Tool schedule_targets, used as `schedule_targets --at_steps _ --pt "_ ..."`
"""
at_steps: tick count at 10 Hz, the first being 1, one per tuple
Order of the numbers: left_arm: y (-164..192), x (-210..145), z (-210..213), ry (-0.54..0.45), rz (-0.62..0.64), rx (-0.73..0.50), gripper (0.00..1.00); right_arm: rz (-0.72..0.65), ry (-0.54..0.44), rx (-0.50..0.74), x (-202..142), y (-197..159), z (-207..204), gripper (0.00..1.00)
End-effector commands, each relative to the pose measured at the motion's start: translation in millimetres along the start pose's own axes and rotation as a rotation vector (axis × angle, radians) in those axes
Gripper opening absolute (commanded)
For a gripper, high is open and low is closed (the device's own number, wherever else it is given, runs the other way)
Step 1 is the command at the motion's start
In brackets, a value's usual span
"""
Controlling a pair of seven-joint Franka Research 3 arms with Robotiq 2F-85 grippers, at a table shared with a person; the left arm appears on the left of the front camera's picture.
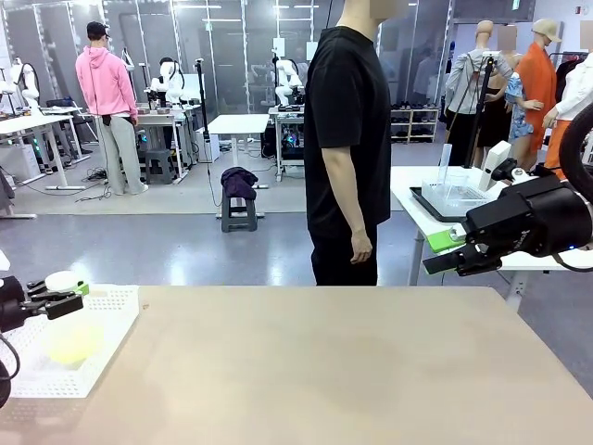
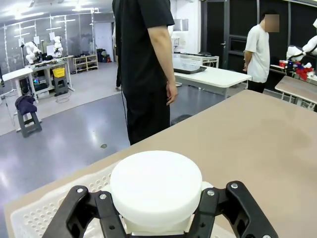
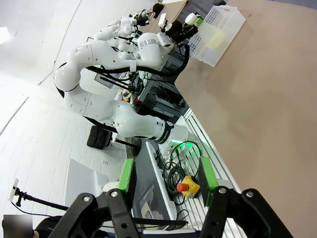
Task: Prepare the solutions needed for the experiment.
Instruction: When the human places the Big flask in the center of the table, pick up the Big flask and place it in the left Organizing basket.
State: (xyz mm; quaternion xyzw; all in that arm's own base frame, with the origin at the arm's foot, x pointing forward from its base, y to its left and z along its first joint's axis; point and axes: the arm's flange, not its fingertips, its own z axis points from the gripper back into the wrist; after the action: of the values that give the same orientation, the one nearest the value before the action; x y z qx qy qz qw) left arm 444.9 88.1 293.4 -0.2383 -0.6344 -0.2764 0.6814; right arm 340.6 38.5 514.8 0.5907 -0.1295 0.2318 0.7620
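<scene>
While left gripper clamps one white cap, one basket (yellowish liquid inside)

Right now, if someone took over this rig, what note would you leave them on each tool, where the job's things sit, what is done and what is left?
Left tool: shut on a white round lidded container, held above the white perforated basket at the table's left edge.
Right tool: open, holding nothing, raised off the table's right side.
Solutions: a pale yellow-green patch shows through the basket; its vessel cannot be made out.
Person: standing at the far side, hands down, not taking part.
Done: container gripped.
Left: likely carry it to the bare tan table and prepare the solutions there.
</scene>
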Motion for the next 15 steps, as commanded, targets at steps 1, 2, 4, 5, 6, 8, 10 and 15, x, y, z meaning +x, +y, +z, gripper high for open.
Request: schedule_targets --at_steps 1,2,4,5,6,8,10,15 --pt "-12.2 -20.2 -12.6 -0.015 -0.047 0.039 0.0 0.018 -0.001 0.007 2.3 0.1 1.1 0.64" --pt "-16.4 -23.2 -13.4 -0.019 -0.048 0.038 0.0 0.018 -0.001 0.007 2.3 0.1 1.1 0.64" --pt "-21.0 -27.5 -11.5 -0.036 -0.041 0.023 0.0 0.018 -0.001 0.007 2.3 0.1 1.1 0.64" --pt "-21.7 -27.6 -9.6 -0.032 -0.039 0.017 0.37 0.018 -0.001 0.007 2.3 0.1 1.1 0.64" --pt "-22.5 -27.5 -8.6 -0.018 -0.047 0.016 0.42 0.018 -0.001 0.007 2.3 0.1 1.1 0.64" --pt "-23.2 -27.1 -8.1 -0.005 -0.039 0.018 0.62 0.018 -0.001 0.007 2.3 0.1 1.1 0.64" --pt "-4.2 4.4 -4.7 -0.006 0.004 0.006 0.77 0.018 -0.001 0.007 2.3 0.1 1.1 0.64" --pt "-5.2 2.5 -3.6 -0.001 0.013 0.008 0.77 0.018 -0.001 0.007 2.3 0.1 1.1 0.64"
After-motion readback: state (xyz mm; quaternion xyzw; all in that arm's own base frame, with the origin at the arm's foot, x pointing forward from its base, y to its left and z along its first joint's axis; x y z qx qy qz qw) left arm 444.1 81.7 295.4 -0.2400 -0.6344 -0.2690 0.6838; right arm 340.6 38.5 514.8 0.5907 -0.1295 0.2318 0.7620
